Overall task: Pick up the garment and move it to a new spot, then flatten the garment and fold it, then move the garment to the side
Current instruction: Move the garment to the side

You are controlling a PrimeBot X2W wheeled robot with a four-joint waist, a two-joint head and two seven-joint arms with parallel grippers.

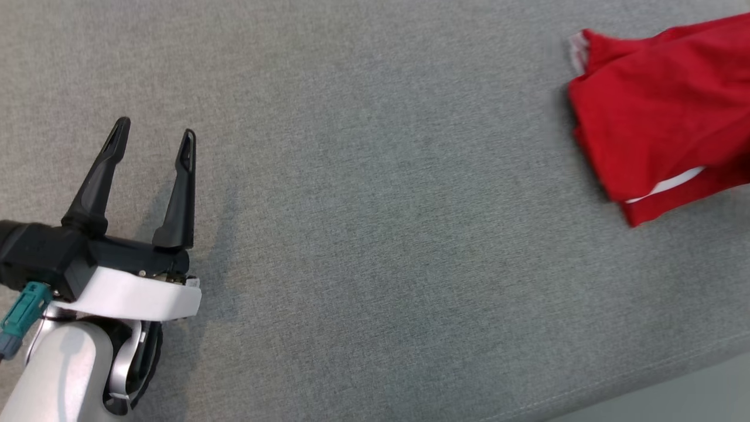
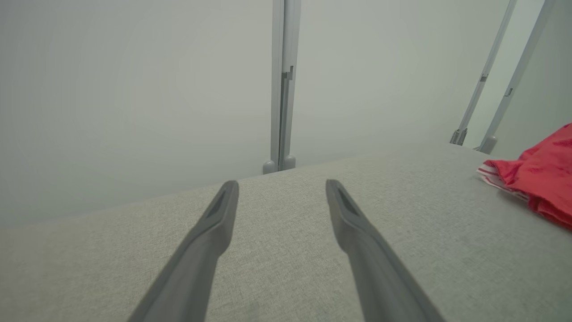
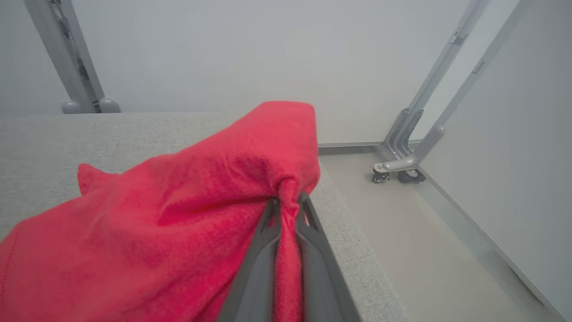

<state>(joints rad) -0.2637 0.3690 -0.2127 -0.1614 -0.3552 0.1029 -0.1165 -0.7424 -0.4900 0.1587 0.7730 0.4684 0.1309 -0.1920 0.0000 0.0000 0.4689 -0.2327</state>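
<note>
The garment [image 1: 662, 117] is a red piece with white trim, held up at the far right of the grey table [image 1: 375, 234] in the head view. From the left wrist it shows as a red heap [image 2: 543, 176] at the right edge. My right gripper [image 3: 288, 203] is shut on a pinched fold of the garment [image 3: 178, 214], which drapes to the left of its fingers. My left gripper [image 1: 155, 135] stands open at the lower left, well away from the cloth, with nothing between its fingers [image 2: 214, 223].
The table's right edge [image 3: 357, 250] runs just beside the held fold, with floor beyond. Grey frame posts [image 3: 420, 129] on castors stand past that edge, and another post [image 2: 283, 85] rises behind the table's far edge.
</note>
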